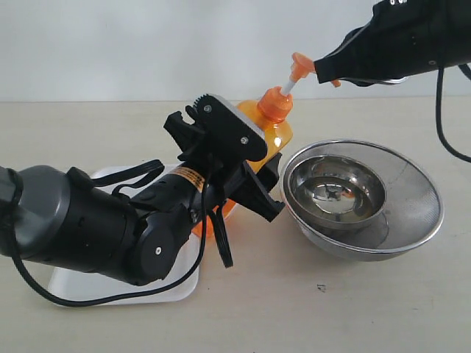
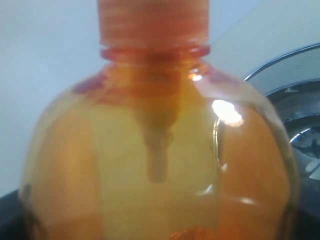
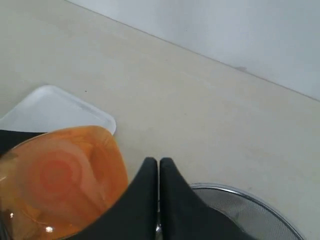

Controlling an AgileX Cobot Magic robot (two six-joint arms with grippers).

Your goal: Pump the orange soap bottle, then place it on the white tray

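The orange soap bottle (image 1: 277, 134) leans toward the right, and its lower part is hidden behind my left gripper (image 1: 254, 168), which is shut on its body. In the left wrist view the bottle (image 2: 160, 165) fills the frame below its ribbed orange collar (image 2: 152, 22). The pump head (image 1: 300, 66) stands raised on its white stem. My right gripper (image 1: 321, 70) is shut, with its tip against the pump head. From the right wrist the shut gripper (image 3: 159, 166) shows beside the blurred orange pump head (image 3: 55, 175). The white tray (image 1: 81, 285) lies under my left arm.
Nested steel bowls (image 1: 416, 220) stand just right of the bottle; their rim shows in the wrist views too (image 2: 280, 57) (image 3: 250, 197). A corner of the tray (image 3: 55, 105) lies beyond the bottle. Black cables hang from both arms.
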